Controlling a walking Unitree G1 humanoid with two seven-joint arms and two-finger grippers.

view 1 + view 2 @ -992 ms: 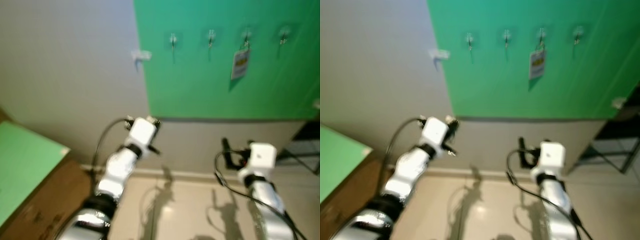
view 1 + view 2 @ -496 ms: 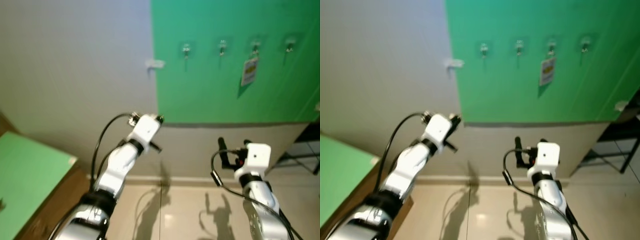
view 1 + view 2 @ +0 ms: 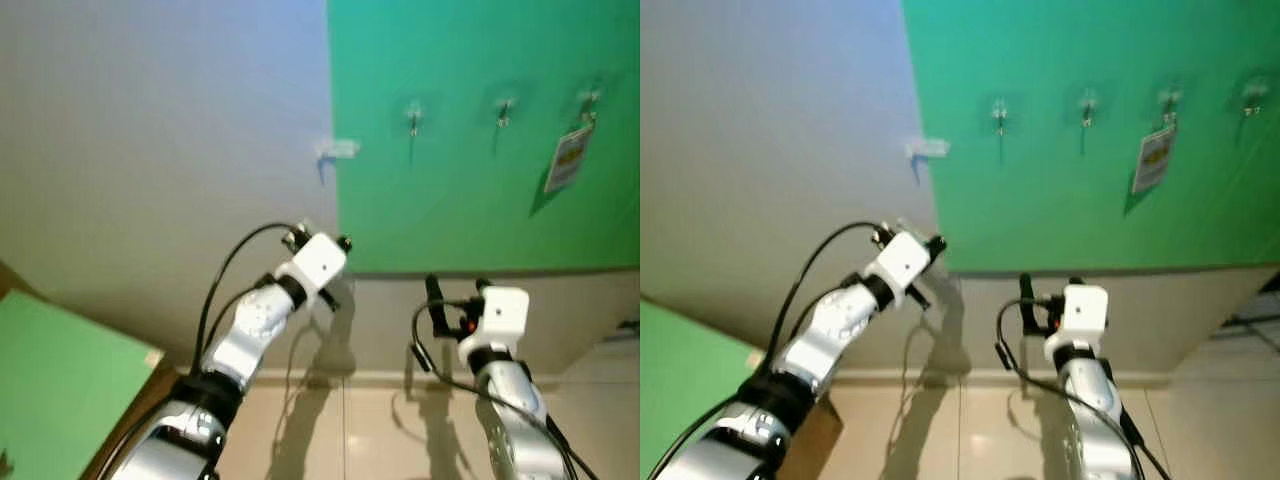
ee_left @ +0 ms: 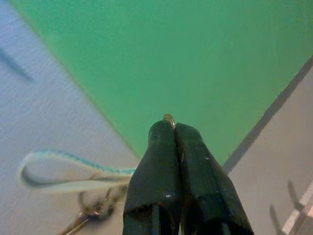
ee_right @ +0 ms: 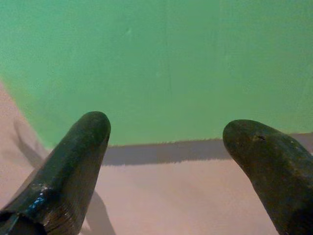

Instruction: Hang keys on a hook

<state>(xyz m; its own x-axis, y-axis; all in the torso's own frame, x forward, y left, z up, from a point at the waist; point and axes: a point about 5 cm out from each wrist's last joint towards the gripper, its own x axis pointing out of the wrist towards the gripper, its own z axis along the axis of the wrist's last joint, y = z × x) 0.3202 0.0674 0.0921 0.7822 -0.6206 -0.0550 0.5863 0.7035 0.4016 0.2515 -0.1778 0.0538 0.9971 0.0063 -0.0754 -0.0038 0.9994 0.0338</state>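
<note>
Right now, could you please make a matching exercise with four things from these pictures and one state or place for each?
Things:
1. left gripper
2. right gripper
3. tag
4. keys

States or places:
A. hanging on a hook of the green panel
B. fingers spread apart
C. dangling beside the shut fingers, with a pale loop
D. fingers pressed together on a metal ring

Pairs: 1-D, 2-B, 3-A, 4-C

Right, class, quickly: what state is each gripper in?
Left gripper: closed on the keys.
Right gripper: open, empty.
</note>
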